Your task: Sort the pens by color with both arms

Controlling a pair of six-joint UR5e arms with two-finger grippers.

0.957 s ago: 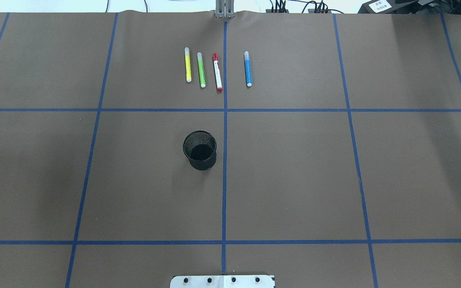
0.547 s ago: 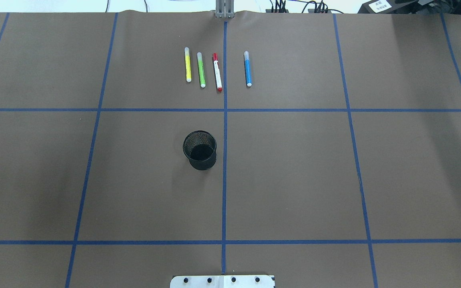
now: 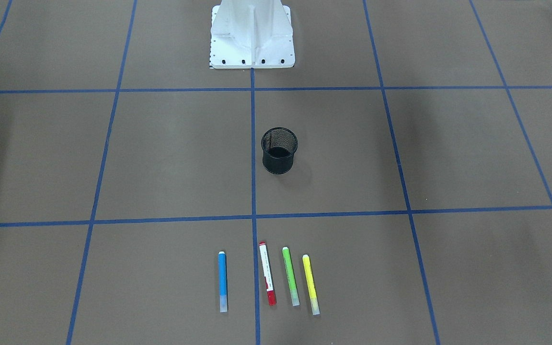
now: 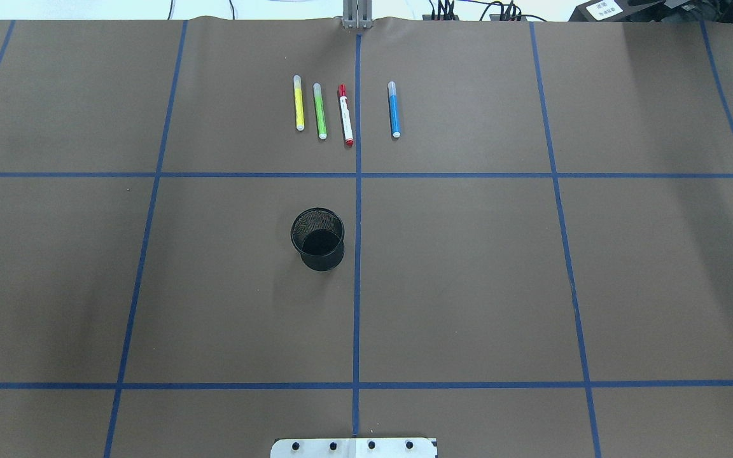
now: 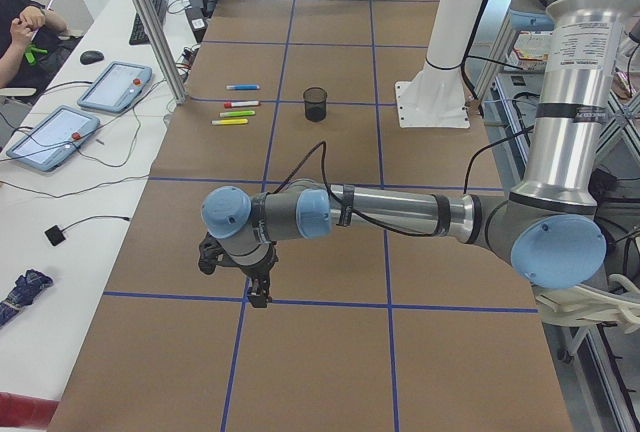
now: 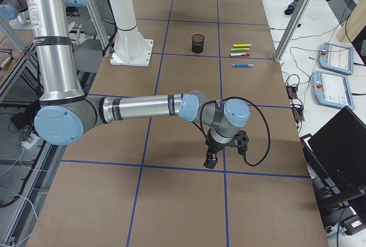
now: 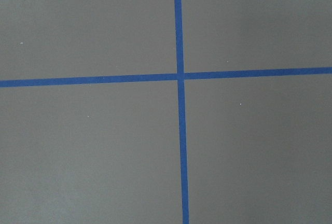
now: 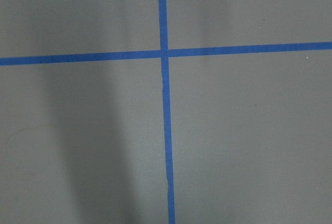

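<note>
brown paper covers the table, marked into squares by blue tape lines. four pens lie side by side in the far row of squares, roughly parallel and apart from one another. the yellow pen, the green pen and the red-capped white pen are on the robot's left of the centre line — the red-capped one just beside that line — and the blue pen lies alone on the other side. a black mesh cup stands upright in the middle row, just left of the centre line, well apart from the pens. the white pedestal sits at the robot's edge of the table.

the left arm stretches out low toward the table's left end, its left gripper pointing down close over a tape crossing. the right arm mirrors it at the right end, with the right gripper also pointing down near a tape line. both grippers are well apart from the pens. each shows only in a side view, so i cannot tell how far either pair of jaws stands open, but nothing is held. each wrist camera shows only a tape crossing on the paper.
</note>
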